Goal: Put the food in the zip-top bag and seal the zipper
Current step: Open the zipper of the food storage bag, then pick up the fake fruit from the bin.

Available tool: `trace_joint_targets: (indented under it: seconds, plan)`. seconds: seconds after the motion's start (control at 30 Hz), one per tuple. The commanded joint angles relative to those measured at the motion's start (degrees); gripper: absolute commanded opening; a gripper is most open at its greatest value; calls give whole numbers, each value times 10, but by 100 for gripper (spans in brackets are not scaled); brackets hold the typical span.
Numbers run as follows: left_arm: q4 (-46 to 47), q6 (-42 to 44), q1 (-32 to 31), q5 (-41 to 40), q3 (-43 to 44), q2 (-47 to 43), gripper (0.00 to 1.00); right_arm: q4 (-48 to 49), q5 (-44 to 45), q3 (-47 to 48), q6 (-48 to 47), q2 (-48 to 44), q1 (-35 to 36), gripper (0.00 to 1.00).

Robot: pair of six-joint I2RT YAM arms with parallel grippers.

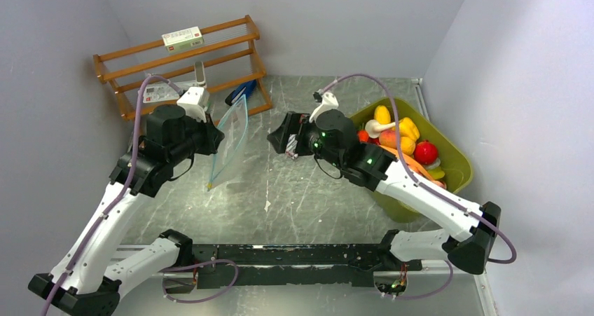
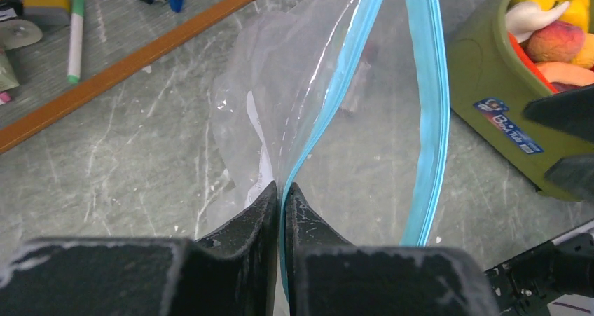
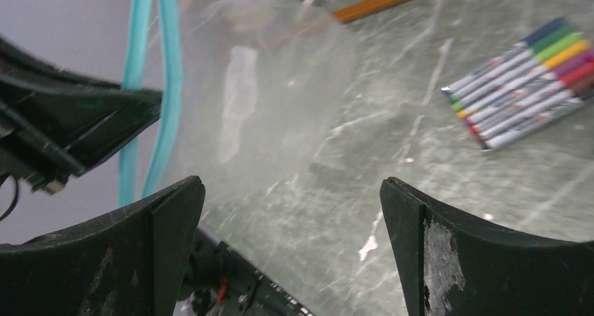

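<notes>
One clear floppy zip-top bag pinched in my left gripper; right gripper spread wide, near one olive-green plastic tub.

The worktop is bare between the two arms but for a row of coloured markers, so there is room to move there. The zip-top bag hangs in front of the wide-open right pincer. Its zipper lips stand apart, leaving a thin gap. The green tub crowds the right side. The wooden rack blocks the back.
</notes>
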Motion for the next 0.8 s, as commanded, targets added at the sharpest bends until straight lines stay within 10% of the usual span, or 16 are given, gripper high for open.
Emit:
trace_joint_targets:
  seconds: [0.0,0.77]
  plan:
    - [-8,22,2,-22,-6,5,7,-123,138,52,-38,8,-8,100]
    - [174,66,2,64,-234,-124,7,-305,353,101,-97,86,-195,97]
